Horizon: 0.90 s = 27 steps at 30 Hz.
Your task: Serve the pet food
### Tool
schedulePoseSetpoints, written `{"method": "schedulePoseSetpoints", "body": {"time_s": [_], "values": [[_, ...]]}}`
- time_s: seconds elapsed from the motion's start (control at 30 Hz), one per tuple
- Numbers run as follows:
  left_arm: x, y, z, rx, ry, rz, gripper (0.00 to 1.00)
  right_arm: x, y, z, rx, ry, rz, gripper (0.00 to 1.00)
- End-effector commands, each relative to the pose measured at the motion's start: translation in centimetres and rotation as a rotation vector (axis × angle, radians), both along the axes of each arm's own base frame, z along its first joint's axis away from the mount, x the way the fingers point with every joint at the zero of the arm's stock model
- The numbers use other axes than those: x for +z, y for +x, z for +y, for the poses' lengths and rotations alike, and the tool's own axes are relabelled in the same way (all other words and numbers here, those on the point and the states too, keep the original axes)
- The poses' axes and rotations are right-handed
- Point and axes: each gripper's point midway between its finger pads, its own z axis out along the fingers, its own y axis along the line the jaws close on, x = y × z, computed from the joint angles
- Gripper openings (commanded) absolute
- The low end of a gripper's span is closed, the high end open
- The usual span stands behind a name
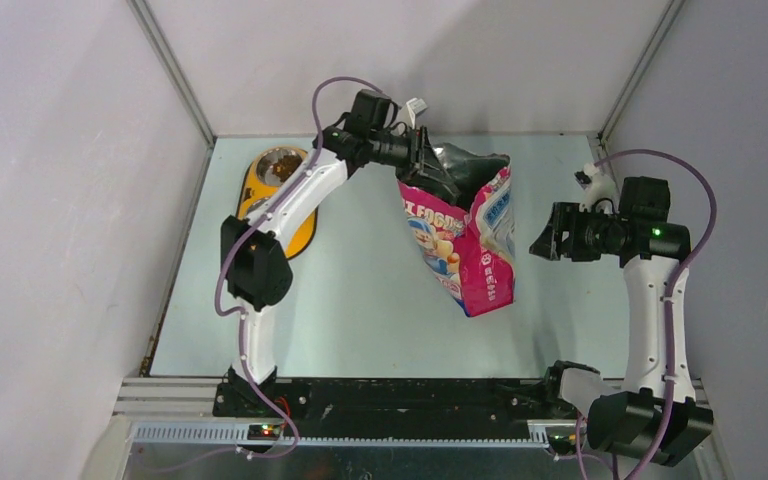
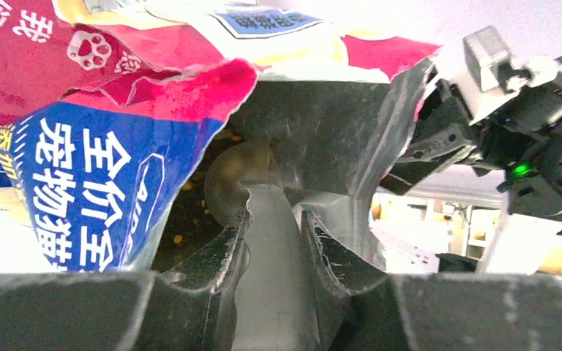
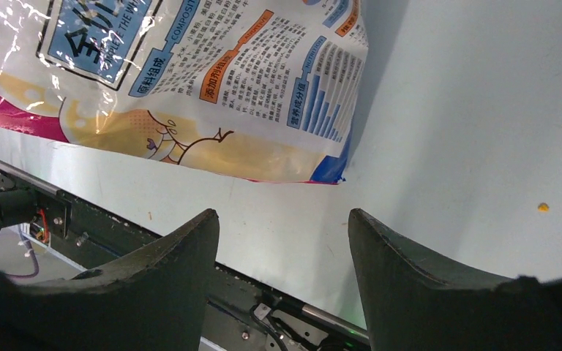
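Observation:
The pink and blue pet food bag (image 1: 470,250) stands open in the middle of the table. My left gripper (image 1: 425,160) is at its mouth, shut on the grey handle of a clear scoop (image 2: 271,241). The scoop's bowl (image 2: 230,175) reaches inside the silver-lined bag (image 2: 80,161), where dark pet food (image 2: 190,212) shows. More brown pet food (image 1: 280,160) fills a metal bowl at the back left. My right gripper (image 1: 545,240) hangs open to the right of the bag, apart from it, with nothing between its fingers (image 3: 282,213).
The metal bowl sits in an orange-yellow feeder (image 1: 248,185) partly under my left arm. One stray kibble (image 3: 542,207) lies on the pale table right of the bag (image 3: 190,95). White walls close in the table on the left, back and right.

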Motion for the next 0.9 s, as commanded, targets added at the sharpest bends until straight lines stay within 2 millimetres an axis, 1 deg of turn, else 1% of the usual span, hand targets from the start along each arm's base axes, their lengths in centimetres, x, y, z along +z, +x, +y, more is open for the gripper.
{"method": "schedulePoseSetpoints", "body": {"time_s": [0.0, 0.13, 0.23, 0.33, 0.37, 0.43, 0.47, 0.57, 0.6, 0.67, 0.7, 0.73, 0.77, 0.8, 0.83, 0.87], "values": [[8.4, -1.3, 1.9, 0.003, -0.159, -0.074, 0.0, 1.2, 0.8, -0.8, -0.008, -0.035, -0.041, 0.68], [9.6, -1.3, 2.5, 0.019, -0.168, -0.113, 0.0, 1.3, 0.7, -0.8, -0.009, -0.037, -0.045, 0.68], [9.9, -1.4, 2.9, 0.029, -0.164, -0.126, 0.0, 1.4, 0.5, -0.7, -0.005, -0.04, -0.051, 0.68], [9.6, -1.3, 3.4, 0.062, -0.133, -0.134, 0.0, 1.5, 0.5, -0.8, -0.004, -0.046, -0.058, 0.68], [9.4, -1.6, 3.8, 0.075, -0.114, -0.124, 0.0, 1.6, 0.5, -0.9, -0.006, -0.05, -0.063, 0.68], [9.0, -1.1, 4.3, 0.115, -0.094, -0.126, 0.0, 1.7, 0.5, -1.2, -0.011, -0.072, -0.073, 0.68], [9.1, -1.0, 4.3, 0.133, -0.106, -0.096, 0.0, 1.8, 0.4, -1.5, -0.016, -0.085, -0.073, 0.68], [9.9, 0.2, 4.8, 0.189, -0.178, -0.062, 0.0, 2.0, 0.2, -2.0, -0.018, -0.118, -0.078, 0.68], [9.8, 0.4, 5.0, 0.197, -0.186, -0.056, 0.0, 2.0, 0.2, -2.2, -0.026, -0.125, -0.076, 0.68], [9.5, 1.1, 5.5, 0.22, -0.205, -0.035, 0.0, 2.0, 0.2, -2.4, -0.038, -0.126, -0.074, 0.68], [8.7, 1.4, 6.1, 0.243, -0.201, -0.004, 0.0, 2.0, 0.2, -2.5, -0.044, -0.125, -0.072, 0.68], [8.7, 1.7, 6.3, 0.254, -0.215, -0.01, 0.0, 2.0, 0.1, -2.6, -0.048, -0.126, -0.071, 0.69], [7.9, 2.1, 6.9, 0.285, -0.212, 0.021, 0.0, 2.0, 0.1, -2.8, -0.054, -0.131, -0.071, 0.69], [8.1, 2.4, 7.2, 0.298, -0.226, 0.011, 0.0, 1.9, 0.1, -2.9, -0.056, -0.134, -0.068, 0.69], [7.6, 2.7, 7.7, 0.326, -0.228, 0.035, 0.0, 1.9, 0.1, -3.0, -0.057, -0.14, -0.066, 0.69], [7.9, 2.9, 7.9, 0.333, -0.244, 0.024, 0.0, 1.9, 0.1, -3.0, -0.057, -0.141, -0.063, 0.69]]}}
